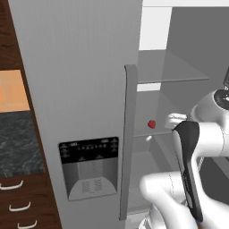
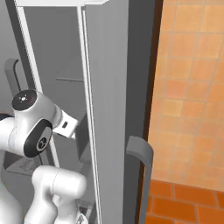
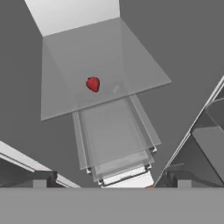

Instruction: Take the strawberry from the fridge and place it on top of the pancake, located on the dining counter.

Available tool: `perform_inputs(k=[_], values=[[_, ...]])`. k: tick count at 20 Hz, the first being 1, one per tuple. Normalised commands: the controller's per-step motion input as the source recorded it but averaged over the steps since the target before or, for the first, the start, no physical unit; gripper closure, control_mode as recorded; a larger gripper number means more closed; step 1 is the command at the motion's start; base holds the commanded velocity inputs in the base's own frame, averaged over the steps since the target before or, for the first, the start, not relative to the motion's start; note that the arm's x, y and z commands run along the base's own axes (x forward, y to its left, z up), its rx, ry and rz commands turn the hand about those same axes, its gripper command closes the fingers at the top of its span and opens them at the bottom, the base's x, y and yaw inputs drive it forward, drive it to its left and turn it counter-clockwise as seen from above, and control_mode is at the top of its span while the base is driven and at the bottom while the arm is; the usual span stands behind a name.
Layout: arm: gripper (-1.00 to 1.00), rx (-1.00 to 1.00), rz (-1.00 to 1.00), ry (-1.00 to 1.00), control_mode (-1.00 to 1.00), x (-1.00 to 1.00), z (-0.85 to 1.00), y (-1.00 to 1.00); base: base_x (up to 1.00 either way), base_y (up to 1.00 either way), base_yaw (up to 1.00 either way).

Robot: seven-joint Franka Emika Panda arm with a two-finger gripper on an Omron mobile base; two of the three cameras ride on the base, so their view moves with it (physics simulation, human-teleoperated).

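Fridge (image 1: 76,89) interior stands exposed, its right door swung wide, as the arm reaches toward the strawberry (image 3: 92,84) lying near the middle of a glass shelf (image 3: 135,65). The gripper (image 3: 111,178), fingertips spread wide and empty, is well short; the fetch step next calls for advancing until the fingers straddle the berry.

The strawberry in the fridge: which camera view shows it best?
The hand view: the strawberry lies unobstructed on a glass shelf, straight ahead of the gripper. The left base view shows it smaller, past the door handle. The right base view looks at the open door's edge instead.
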Motion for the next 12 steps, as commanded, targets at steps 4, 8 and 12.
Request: perform_inputs(k=[4, 8, 12], values=[[-1.0, 0.0, 0.0, 0.0, 1.0, 0.0, 0.0, 0.0, 1.0, 0.12, 0.0], [-1.0, -0.01, 0.02, 0.12, -1.0, 0.98, -0.01, 0.06, 0.0, 0.0, 0.0], [-1.0, 0.0, 0.04, 0.1, -1.0, 0.67, -0.19, 0.0, 0.0, 0.0, 0.0]])
